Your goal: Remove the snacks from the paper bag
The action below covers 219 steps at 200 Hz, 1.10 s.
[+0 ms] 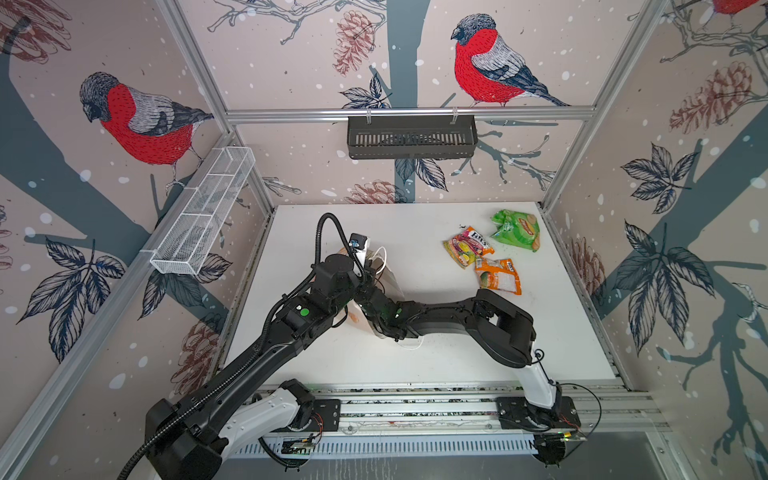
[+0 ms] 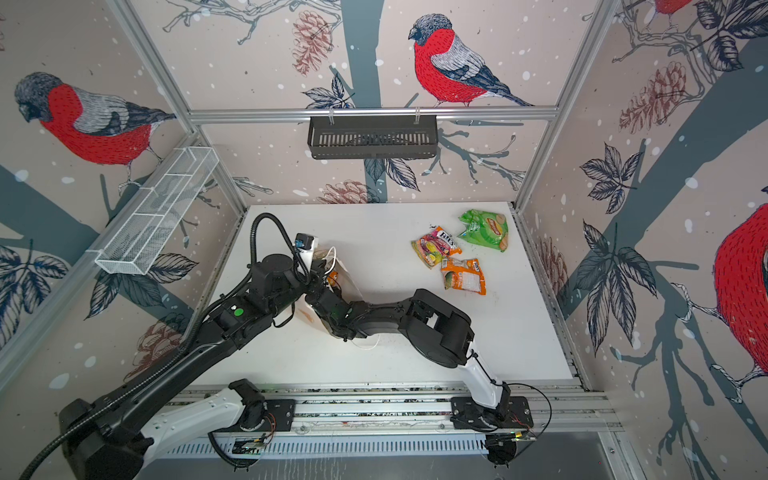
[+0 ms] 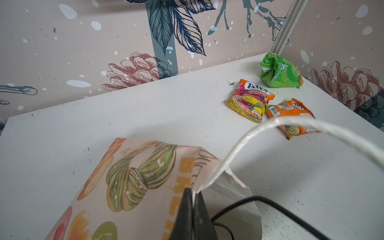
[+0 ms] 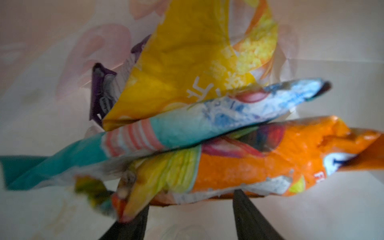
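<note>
The paper bag (image 3: 135,182) lies on its side on the table, mostly hidden under both arms in a top view (image 1: 388,272). My left gripper (image 3: 193,190) is shut on the bag's rim beside a white cord handle (image 3: 270,128). My right gripper (image 4: 191,200) is inside the bag and open. Its fingertips (image 4: 239,199) are just short of an orange packet (image 4: 249,162). Teal (image 4: 166,128), yellow (image 4: 187,72) and purple (image 4: 101,93) packets lie behind it. On the table at the far right lie a green packet (image 1: 517,229), a multicoloured packet (image 1: 467,247) and an orange packet (image 1: 498,276).
A black slotted basket (image 1: 411,137) hangs on the back wall and a white mesh basket (image 1: 203,212) on the left wall. The white table (image 1: 415,357) is walled on three sides. A black cable (image 3: 270,207) loops beside the left gripper.
</note>
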{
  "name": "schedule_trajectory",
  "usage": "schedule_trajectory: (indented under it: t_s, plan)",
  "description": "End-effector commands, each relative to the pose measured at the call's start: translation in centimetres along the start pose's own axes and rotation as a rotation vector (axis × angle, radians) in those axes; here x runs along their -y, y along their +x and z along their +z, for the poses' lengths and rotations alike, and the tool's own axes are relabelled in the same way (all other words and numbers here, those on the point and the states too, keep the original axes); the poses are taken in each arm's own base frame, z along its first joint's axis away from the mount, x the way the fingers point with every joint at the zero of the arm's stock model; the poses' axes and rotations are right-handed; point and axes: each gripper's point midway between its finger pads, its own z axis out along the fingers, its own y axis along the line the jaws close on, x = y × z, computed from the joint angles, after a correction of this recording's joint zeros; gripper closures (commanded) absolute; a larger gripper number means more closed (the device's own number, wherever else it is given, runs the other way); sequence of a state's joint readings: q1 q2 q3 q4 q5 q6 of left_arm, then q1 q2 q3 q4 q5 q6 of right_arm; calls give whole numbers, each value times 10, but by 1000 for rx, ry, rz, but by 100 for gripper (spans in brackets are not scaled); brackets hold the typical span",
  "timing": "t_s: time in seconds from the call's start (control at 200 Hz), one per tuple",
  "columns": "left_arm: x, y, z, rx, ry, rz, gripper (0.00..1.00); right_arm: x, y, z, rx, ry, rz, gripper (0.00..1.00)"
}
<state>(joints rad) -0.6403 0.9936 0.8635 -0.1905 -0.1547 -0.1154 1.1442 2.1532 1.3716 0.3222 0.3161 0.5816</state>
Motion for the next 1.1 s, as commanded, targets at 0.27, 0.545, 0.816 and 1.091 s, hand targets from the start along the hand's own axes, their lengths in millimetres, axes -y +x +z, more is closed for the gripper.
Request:
schedule_trajectory:
  t_s: [0.27,0.545,0.816,1.091]
  plan:
    - [7,-16,1,59,36,-16,100,25,-13,3,47,60,81,82]
    - [4,-14,3,47,18,-17,100,21,-26,-12,79,47,70,99]
    - [3,-14,2,50,12,-16,100,23,-41,-29,119,59,70,100]
    - [2,-14,3,47,4,-17,100,29,-50,-46,157,83,75,100]
